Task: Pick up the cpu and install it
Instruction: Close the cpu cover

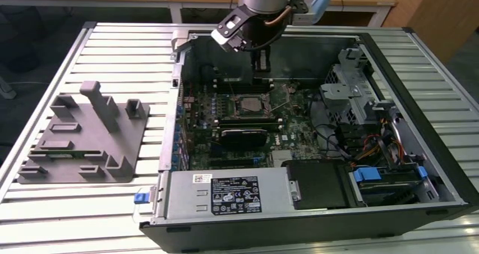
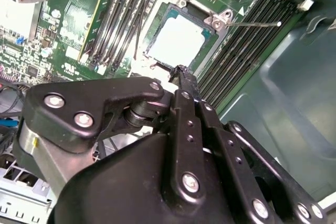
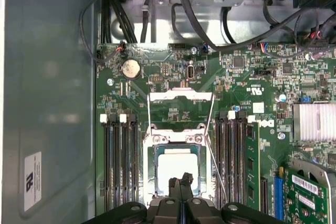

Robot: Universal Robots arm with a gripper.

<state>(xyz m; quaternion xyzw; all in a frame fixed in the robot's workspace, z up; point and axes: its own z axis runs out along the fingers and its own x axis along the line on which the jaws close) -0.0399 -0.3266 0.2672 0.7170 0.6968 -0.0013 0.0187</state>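
In the exterior view, a grey moulded holder (image 1: pixel 82 136) sits on the slatted surface (image 1: pixel 112 52), well away from the claw (image 1: pixel 259 69) toward the exterior view's left. Next comes the open computer case (image 1: pixel 299 226), and the claw reaches down inside it over the motherboard (image 1: pixel 292 130). The silver power supply box (image 1: pixel 224 195) lies in the near part of the case, well apart from the claw. The drive cage (image 1: pixel 351 91) stands off to the claw's other side, toward the exterior view's right.

In the first wrist view, empty memory slots (image 3: pixel 118 161) run on one side of the claw (image 3: pixel 181 181). The cpu (image 3: pixel 177 163) lies flat in its socket just beyond the claw tips, a pale shiny square. The hinged metal frame (image 3: pixel 181 98) is swung open, farther from the claw than the cpu. A thin lever wire (image 3: pixel 215 171) slants close beside the claw, with a green memory stick (image 3: pixel 251 150) past it.

Both wrist views show the claw's fingers pressed together with nothing between them, at the cpu's near edge (image 2: pixel 181 40).

My judgement is that the cpu is already set in the socket and the install step is in hand, with the frame not yet closed over it. Any further move calls for keeping the tips clear of the lever wire and not nudging the cpu out of its seat.
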